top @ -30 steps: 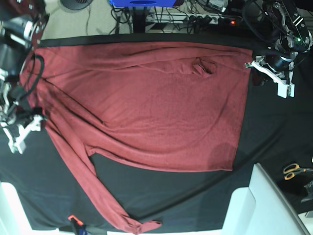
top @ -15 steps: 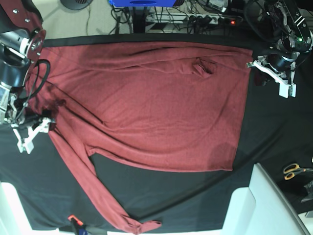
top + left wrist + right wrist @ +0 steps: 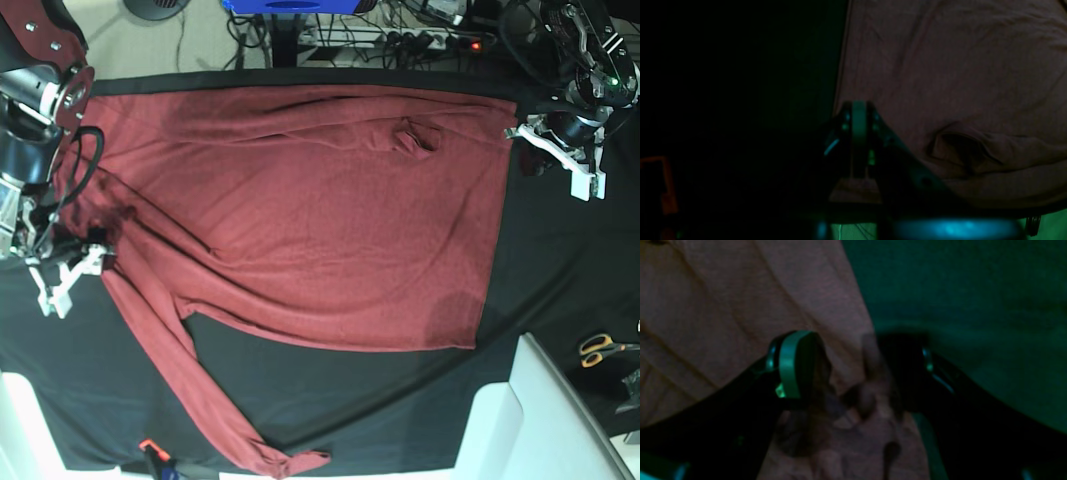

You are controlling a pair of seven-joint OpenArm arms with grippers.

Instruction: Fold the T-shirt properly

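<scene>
Base view: the T-shirt (image 3: 300, 210) lies spread flat across the black cloth of the counter (image 3: 560, 280), filling the middle and upper part of the frame. One long sleeve (image 3: 180, 370) trails from the 9 o'clock side down toward 6 o'clock, its cuff bunched near the counter's lower edge. A small fold of fabric (image 3: 415, 137) stands up near 1 o'clock on the body.

Right end effector (image 3: 70, 275) – at 9 o'clock in the base view, low at the shirt's shoulder edge. Right wrist view: fingers spread wide, straddling the edge of the red cloth, one finger (image 3: 793, 363) over fabric, the other over black cloth; not closed on anything, though blur hides whether the tips touch.

Left end effector (image 3: 575, 170) – at 2 o'clock, just off the shirt's hem edge, over bare black cloth. Left wrist view shows fingers pressed together, nothing between them.

Scissors (image 3: 605, 347) at 4 o'clock, well apart from the shirt.
</scene>
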